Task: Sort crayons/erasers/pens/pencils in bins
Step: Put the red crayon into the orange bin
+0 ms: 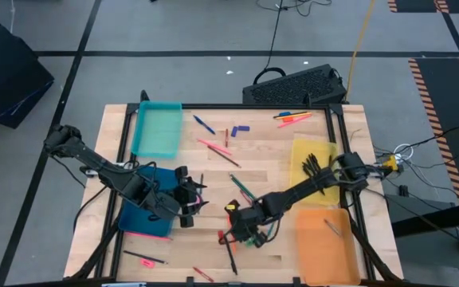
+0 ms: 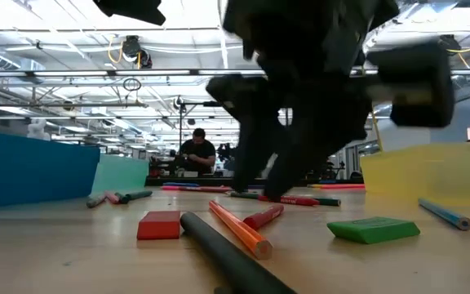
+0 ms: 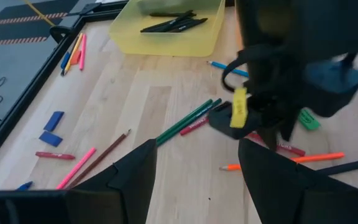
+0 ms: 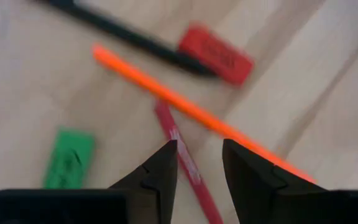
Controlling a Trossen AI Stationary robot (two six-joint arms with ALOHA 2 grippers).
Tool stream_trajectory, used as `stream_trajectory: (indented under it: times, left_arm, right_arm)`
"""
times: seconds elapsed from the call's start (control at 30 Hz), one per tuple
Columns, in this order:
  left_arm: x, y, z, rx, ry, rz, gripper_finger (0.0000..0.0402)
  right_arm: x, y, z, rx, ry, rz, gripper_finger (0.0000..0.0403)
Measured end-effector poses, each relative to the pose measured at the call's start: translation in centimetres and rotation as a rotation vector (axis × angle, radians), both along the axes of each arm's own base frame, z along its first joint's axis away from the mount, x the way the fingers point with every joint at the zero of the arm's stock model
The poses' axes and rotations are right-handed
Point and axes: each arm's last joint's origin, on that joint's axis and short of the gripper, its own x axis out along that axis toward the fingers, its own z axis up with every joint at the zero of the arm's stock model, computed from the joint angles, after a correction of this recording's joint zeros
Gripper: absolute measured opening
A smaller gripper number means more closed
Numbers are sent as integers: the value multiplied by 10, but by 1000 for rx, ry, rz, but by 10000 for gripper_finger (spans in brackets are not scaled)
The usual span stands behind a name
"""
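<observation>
Right pincer [image 4: 197,171] hovers narrowly open, empty, over the red crayon [image 4: 182,158] beside the orange pencil [image 4: 185,106]; next: drop, close. Left pincer [image 3: 194,168] open, idle.

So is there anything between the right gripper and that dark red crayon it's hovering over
Nothing visible blocks it. The right gripper is open, with the red crayon lying between its fingertips on the bare table. An orange stick crosses the crayon's far end, and a green eraser lies off to one side, apart from it.
</observation>
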Motion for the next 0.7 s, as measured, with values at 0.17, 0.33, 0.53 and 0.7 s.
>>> stream_trajectory:
  times: [0.17,0.33,0.53,0.7]
  left_arm:
    - [0,1,0,-8,-3,9,230]
    - [1,1,0,-30,-9,22,230]
    - [1,1,0,-39,-14,29,230]
    - [1,1,1,-48,-19,34,230]
  right_arm:
    - [-1,-8,-8,-33,-30,71,101]
    - [-10,-15,-20,11,15,106,84]
    - [-20,-18,-34,35,31,51,57]
    - [-25,-20,-41,69,72,-36,20]
